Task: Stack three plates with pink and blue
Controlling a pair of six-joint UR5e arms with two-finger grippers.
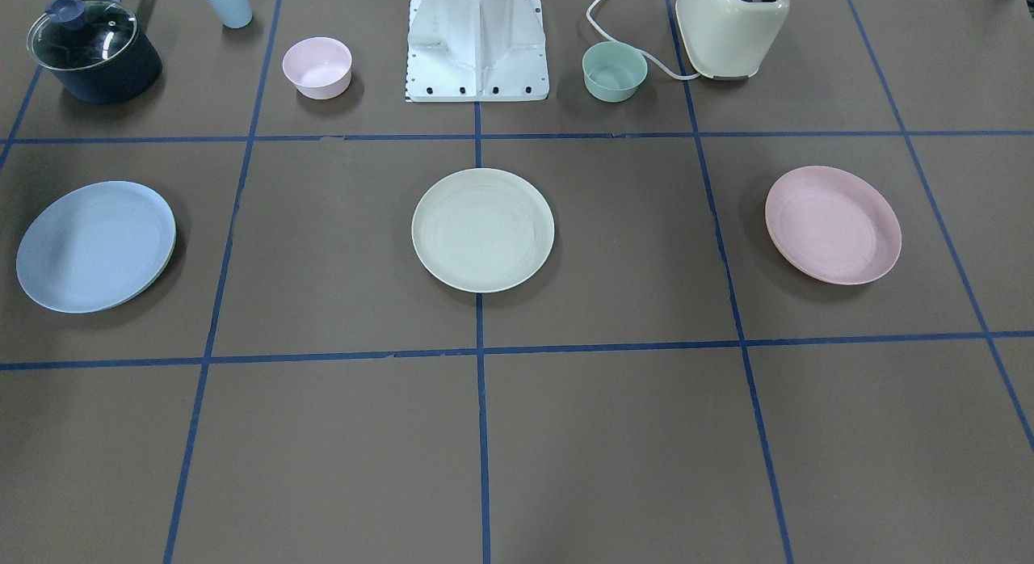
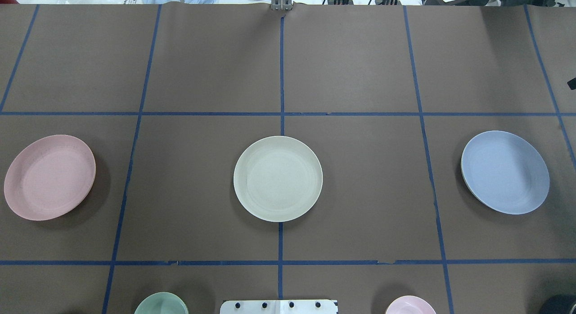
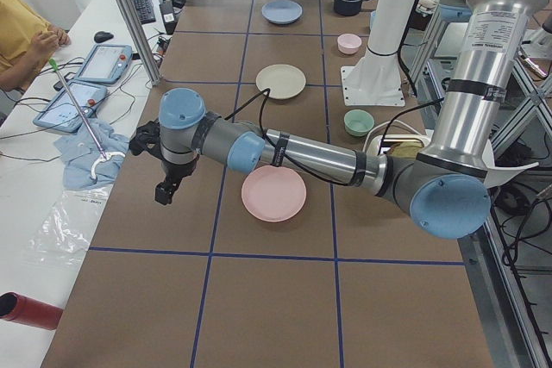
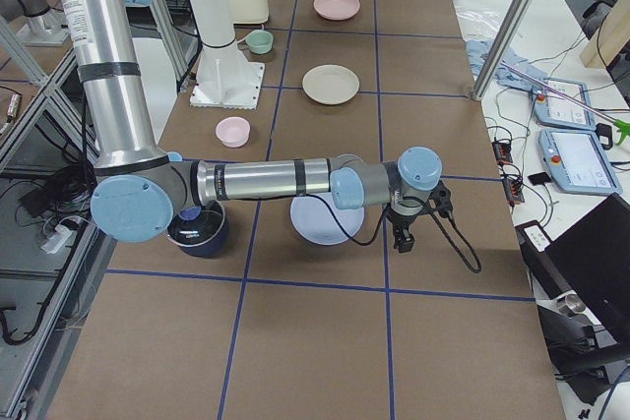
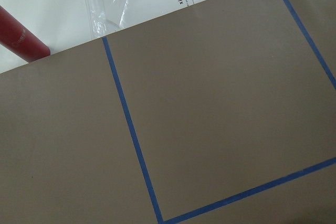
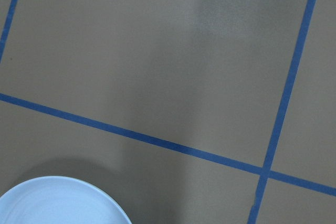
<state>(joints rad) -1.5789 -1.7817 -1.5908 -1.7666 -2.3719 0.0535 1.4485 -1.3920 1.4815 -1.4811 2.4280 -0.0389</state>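
Three plates lie apart in a row across the middle of the table. The cream-white plate (image 2: pixel 278 178) is in the centre, the pink plate (image 2: pixel 49 177) on the robot's left, the blue plate (image 2: pixel 505 172) on its right. My left gripper (image 3: pixel 164 191) shows only in the exterior left view; it hangs over bare table beyond the pink plate (image 3: pixel 273 193). My right gripper (image 4: pixel 402 240) shows in the exterior right view, just beyond the blue plate (image 4: pixel 320 223). I cannot tell whether either is open or shut. The right wrist view shows the blue plate's rim (image 6: pixel 63 203).
Near the robot base (image 1: pixel 477 43) stand a small pink bowl (image 1: pixel 317 67), a green bowl (image 1: pixel 614 71), a cream toaster (image 1: pixel 731 27), a light blue cup (image 1: pixel 226 2) and a dark lidded pot (image 1: pixel 93 51). A red cylinder (image 5: pixel 21 40) lies off the table's edge.
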